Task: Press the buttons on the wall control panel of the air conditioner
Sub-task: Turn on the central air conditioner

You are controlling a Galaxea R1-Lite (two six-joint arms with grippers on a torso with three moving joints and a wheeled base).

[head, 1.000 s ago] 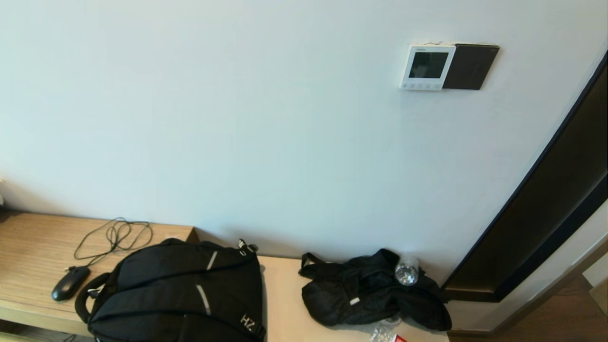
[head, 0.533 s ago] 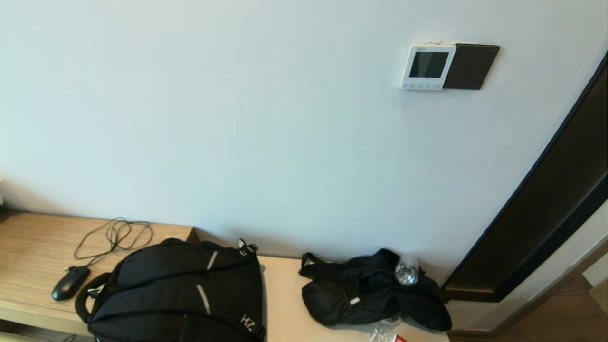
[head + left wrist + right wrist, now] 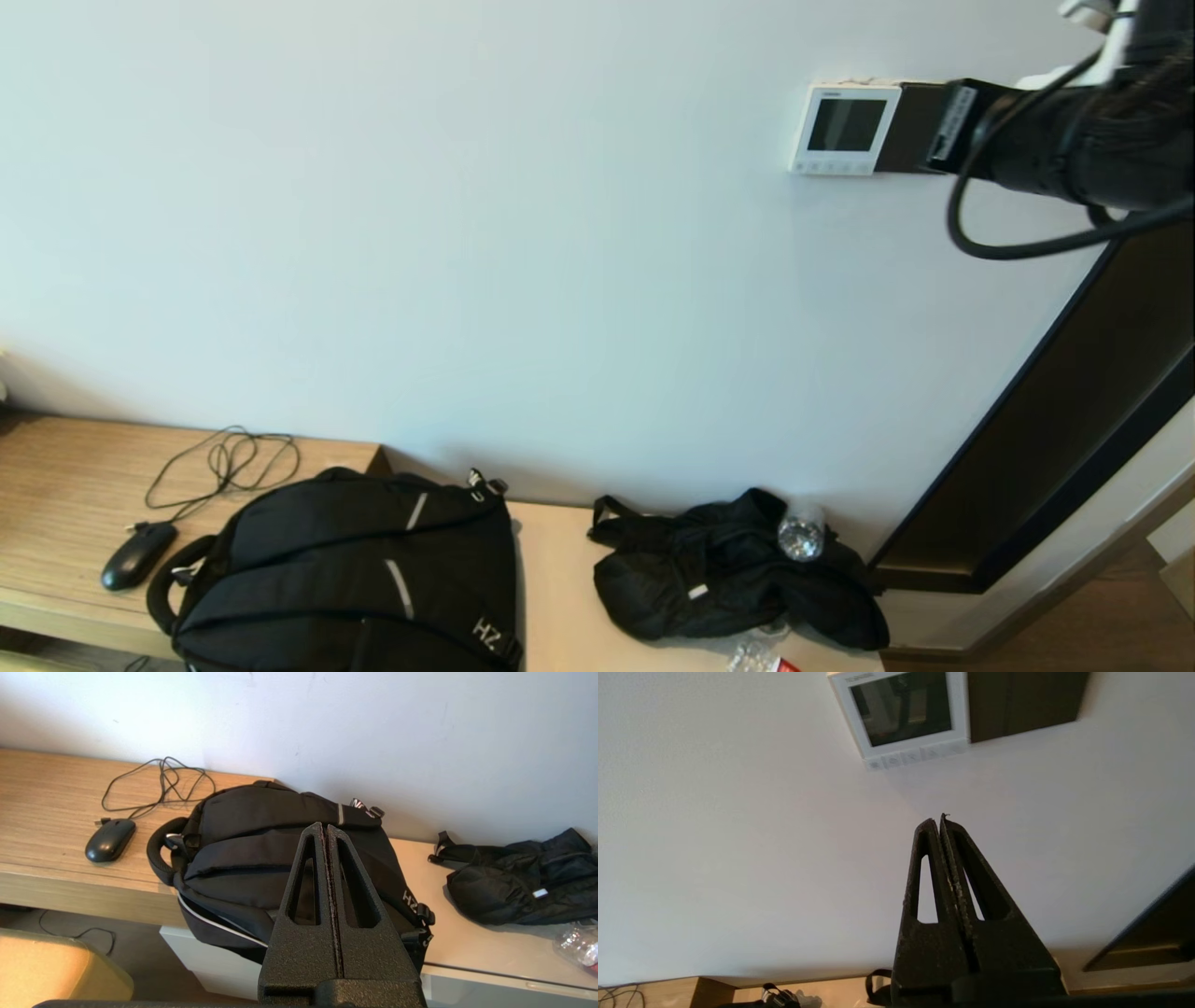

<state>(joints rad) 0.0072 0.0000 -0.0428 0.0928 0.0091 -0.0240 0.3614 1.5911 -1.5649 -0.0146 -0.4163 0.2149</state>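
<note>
You face a pale wall (image 3: 467, 233) above a low wooden surface (image 3: 56, 485). Your left tool (image 3: 326, 828) hangs over that surface, its two fingers pressed flat together and gripping nothing. Off to its left lie a black mouse (image 3: 110, 840) and its looped cable (image 3: 159, 784); directly beneath it sits a black backpack (image 3: 261, 858), and to its right a crumpled black bag (image 3: 518, 882). Your right tool (image 3: 938, 820) is raised toward the wall, clenched on nothing — its tips sit below the white control panel (image 3: 903, 714) and clear of it. The button row (image 3: 915, 757) runs along the panel's lower edge, with a dark plate (image 3: 1022, 700) touching the panel's right side.
</note>
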